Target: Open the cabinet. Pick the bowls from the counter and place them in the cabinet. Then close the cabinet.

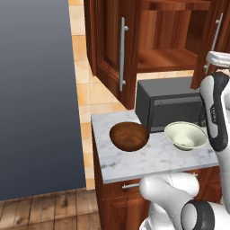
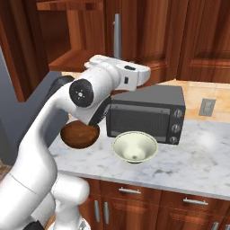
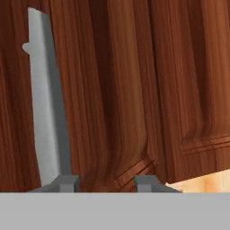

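At the top of the left base view the cabinet (image 1: pixel 170 40) hangs with both doors swung outward and a bare wooden shelf showing between them. The left door carries a long silver bar handle (image 1: pixel 122 54), the right door another at the frame's right edge. I judge the doors stiff and hinged, light enough to swing from the handle, the one sure place to take hold.

In the hand view a door panel is close ahead, the handle (image 3: pixel 47 112) standing at the left, just above the left tip. The gripper (image 3: pixel 105 182) has its two tips parted with wood grain showing between them; nothing sits in the gap, so I read the hand as unclenched and empty, though I cannot tell whether it is narrowing.

Lower, on the counter (image 1: pixel 152 159), the brown bowl (image 1: pixel 129 136) sits centre-left and the pale bowl (image 1: pixel 185 135) centre-right, apart from each other, both just in front of the microwave (image 1: pixel 173 105). I expect both to be rigid and light. The pale one looks glossy and likely slippery, perhaps breakable; the wood-look one should give more friction. For each, I would pinch the rim wall, one finger inside and one outside.
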